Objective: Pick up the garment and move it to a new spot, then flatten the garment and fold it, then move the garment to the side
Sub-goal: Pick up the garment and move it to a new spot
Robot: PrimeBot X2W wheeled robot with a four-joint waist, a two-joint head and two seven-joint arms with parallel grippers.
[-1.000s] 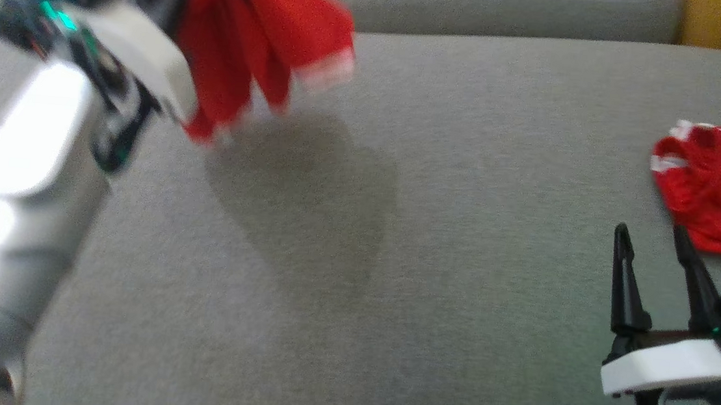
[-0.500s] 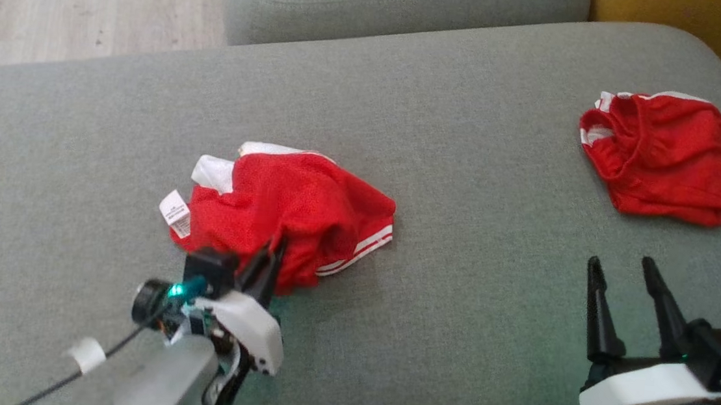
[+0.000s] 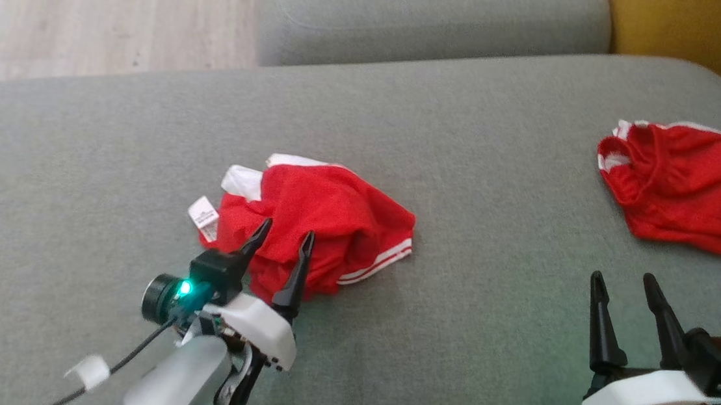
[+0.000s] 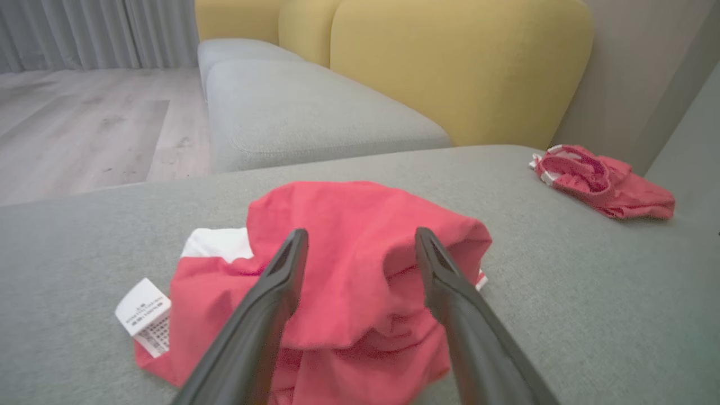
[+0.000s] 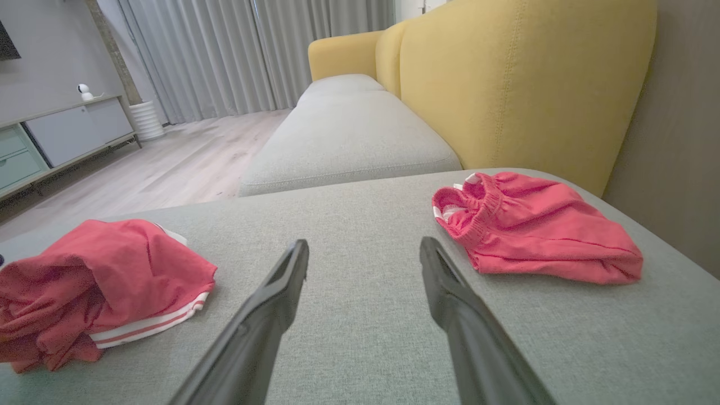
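Over grey cushion point(image 3: 470, 140), left end effector point(image 3: 287, 229) gapes above garment point(image 3: 350, 208).

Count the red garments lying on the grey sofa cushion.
2. One crumpled red fabric garment with white stripes lies at the open left claw, middle of the grey sofa cushion; another bunched red fabric garment lies at its far right.

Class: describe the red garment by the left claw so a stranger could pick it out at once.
Start at the wide grey sofa seat and look near its middle, just ahead of the open left claw. The red garment crumpled there, unlike the other red garment at the far right, shows a white label and white stripes along one edge.
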